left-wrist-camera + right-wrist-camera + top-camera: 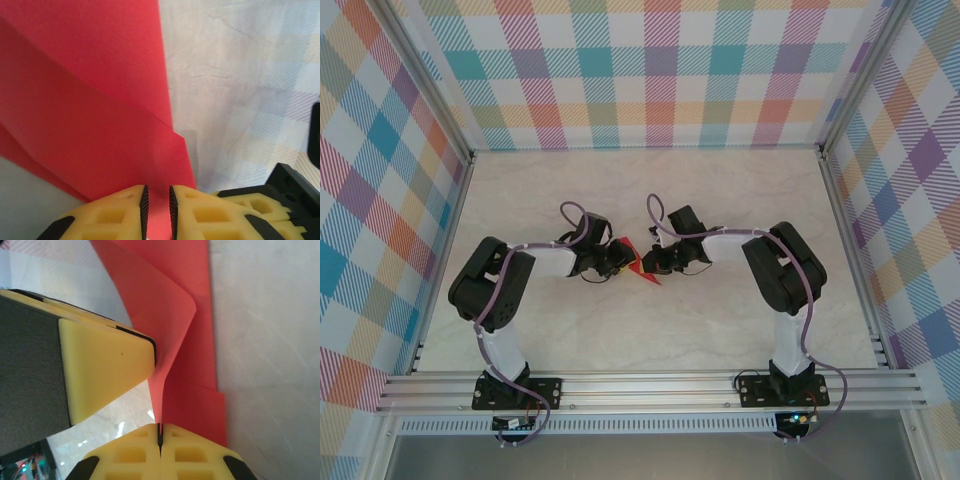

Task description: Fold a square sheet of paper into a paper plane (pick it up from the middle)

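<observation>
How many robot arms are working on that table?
2. The left arm stands at the near-left edge, the right arm at the near-right; both reach inward to the red paper in the middle. None seems hidden.

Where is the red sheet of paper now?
The red sheet of paper is at the middle of the table in the top view, between the left gripper and the right gripper, whose closed jaws pinch its edge in the right wrist view.
</observation>
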